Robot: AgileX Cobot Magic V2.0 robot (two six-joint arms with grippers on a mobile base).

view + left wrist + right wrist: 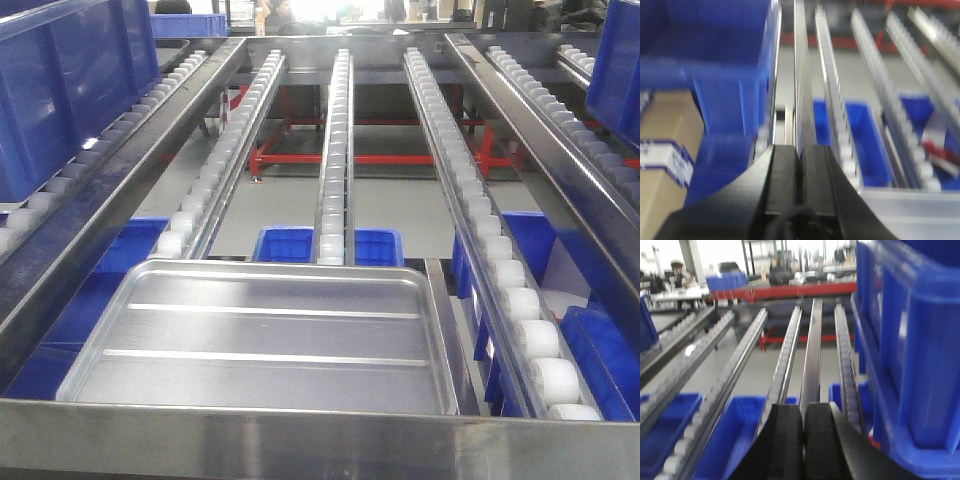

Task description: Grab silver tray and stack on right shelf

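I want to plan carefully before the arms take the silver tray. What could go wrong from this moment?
The left gripper and right gripper are both shut; they must open before taking the thin rim. The silver tray lies low just behind the front rail, so a finger may hit that rail. Gaps between the roller tracks open onto blue bins below; a slipped tray could tip through.
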